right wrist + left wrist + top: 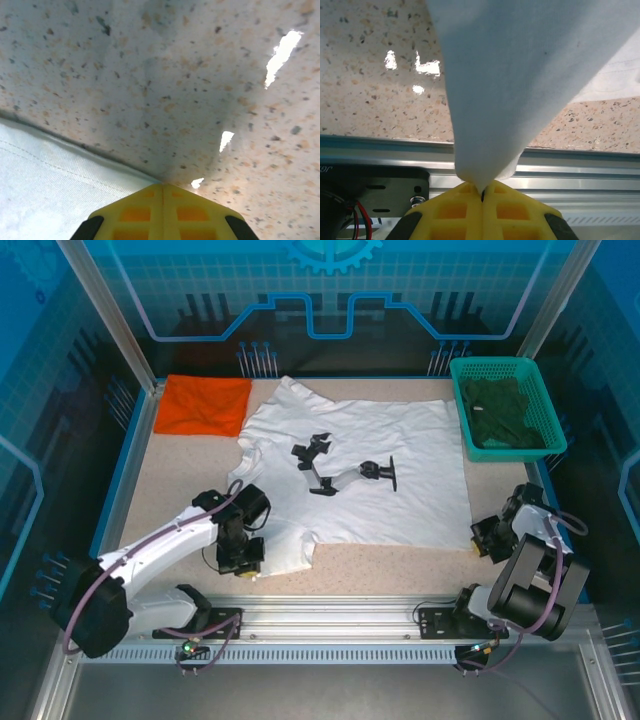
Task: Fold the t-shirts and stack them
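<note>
white t-shirt (400, 440), black marks (312, 452) unreadable, is pinched in the left hand (482, 192).

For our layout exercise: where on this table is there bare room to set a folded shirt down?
Bare tabletop lies left of the white t-shirt, between the orange t-shirt and the left arm; between its hem and the near rail, and on its right, nearer than the basket. Centre and back corners are crowded.

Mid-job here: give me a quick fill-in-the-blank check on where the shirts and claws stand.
The left claw is ___ on the white t-shirt.
The orange t-shirt lies folded in the far ___ corner of the table.
The basket holds dark ___ cloth.
Missing words: shut; left; green.
</note>
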Robot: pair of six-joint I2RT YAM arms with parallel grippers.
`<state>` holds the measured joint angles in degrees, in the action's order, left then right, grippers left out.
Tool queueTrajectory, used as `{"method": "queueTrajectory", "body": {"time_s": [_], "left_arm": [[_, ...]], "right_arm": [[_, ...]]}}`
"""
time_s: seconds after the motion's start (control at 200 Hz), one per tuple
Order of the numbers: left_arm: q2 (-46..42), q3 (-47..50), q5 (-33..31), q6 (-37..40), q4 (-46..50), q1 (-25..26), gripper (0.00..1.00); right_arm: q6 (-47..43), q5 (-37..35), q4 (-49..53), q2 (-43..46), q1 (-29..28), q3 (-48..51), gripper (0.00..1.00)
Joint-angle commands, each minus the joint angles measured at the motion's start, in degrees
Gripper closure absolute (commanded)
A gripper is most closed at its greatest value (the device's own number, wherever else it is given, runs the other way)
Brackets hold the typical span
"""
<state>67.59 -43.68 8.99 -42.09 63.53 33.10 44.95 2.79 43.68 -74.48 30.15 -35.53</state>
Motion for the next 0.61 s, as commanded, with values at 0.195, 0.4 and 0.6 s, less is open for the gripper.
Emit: {"method": "queueTrajectory", "body": {"time_s": [0.195, 0.4, 0.6], "left_arm": [[-3.67, 3.45, 4.34, -4.32, 6.86, -0.46, 1.00], [-8.62, 5.55, 7.88, -7.81, 9.68, -0.10, 1.00], [-6.75, 0.47, 5.37, -6.89, 10.37, -0.53, 1.00]], "right_arm": [[-0.98, -3.47, 6.91, 3.77, -4.00, 0.82, 1.00], [0.14, -3.34, 9.28, 6.98, -7.04, 0.99, 1.00], [2.64, -3.72, 11.43, 9.02, -9.27, -0.65, 1.00]]}}
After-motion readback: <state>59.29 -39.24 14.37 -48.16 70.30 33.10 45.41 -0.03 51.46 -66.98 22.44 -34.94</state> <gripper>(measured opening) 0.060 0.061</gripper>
